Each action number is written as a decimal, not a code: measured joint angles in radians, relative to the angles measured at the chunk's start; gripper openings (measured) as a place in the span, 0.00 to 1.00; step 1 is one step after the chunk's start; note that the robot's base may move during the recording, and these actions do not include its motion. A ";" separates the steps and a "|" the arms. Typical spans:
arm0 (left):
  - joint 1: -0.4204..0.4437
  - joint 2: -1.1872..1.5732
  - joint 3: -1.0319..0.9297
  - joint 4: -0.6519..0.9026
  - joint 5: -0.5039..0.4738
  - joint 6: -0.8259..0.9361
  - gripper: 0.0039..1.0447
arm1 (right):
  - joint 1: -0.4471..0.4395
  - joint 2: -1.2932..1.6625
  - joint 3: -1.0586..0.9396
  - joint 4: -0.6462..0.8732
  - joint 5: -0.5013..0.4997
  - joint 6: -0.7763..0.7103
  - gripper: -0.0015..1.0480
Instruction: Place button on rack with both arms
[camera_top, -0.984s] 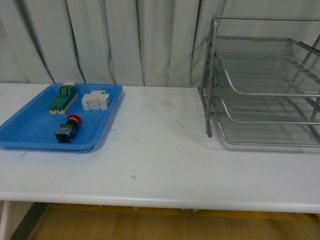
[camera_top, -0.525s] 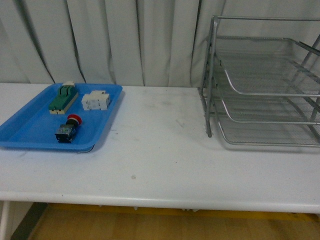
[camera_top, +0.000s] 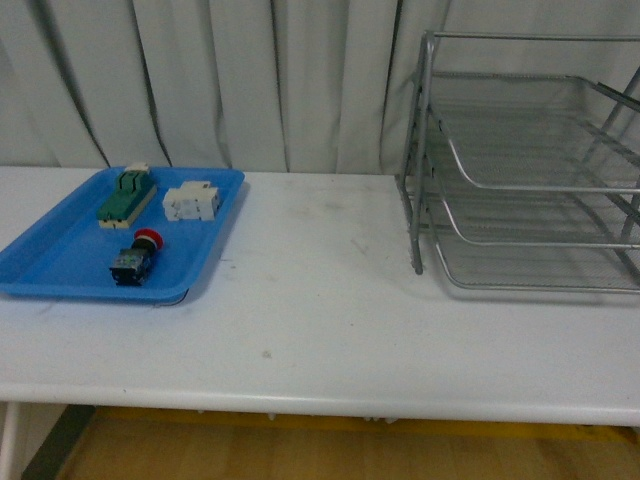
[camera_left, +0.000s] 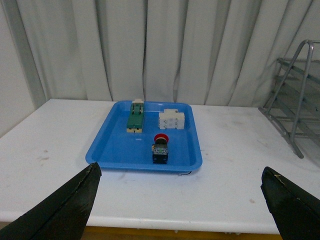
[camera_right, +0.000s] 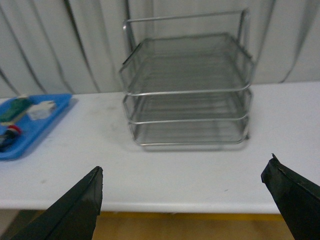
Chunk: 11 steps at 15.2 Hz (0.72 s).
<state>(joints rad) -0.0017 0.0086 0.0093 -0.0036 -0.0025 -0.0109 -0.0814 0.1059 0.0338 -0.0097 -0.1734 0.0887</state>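
Soft, even, dim light; all views slightly blurred.

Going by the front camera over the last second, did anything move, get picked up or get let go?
Nothing visibly changed. The button lies as before in the blue tray, near the green strip and the white block. The rack stands in the same spot on the table, and neither arm has come into the front view.
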 joint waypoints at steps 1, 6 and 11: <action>0.000 0.000 0.000 0.000 0.001 0.000 0.94 | -0.014 0.027 0.005 0.016 -0.021 0.014 0.94; 0.000 0.000 0.000 0.000 0.003 0.000 0.94 | -0.098 0.352 0.090 0.261 -0.116 0.130 0.94; 0.000 0.000 0.000 0.000 0.002 0.000 0.94 | 0.043 1.503 0.842 0.483 0.111 0.140 0.94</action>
<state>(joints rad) -0.0017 0.0086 0.0093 -0.0036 -0.0002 -0.0105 -0.0387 1.6093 0.8757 0.4736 -0.0624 0.2291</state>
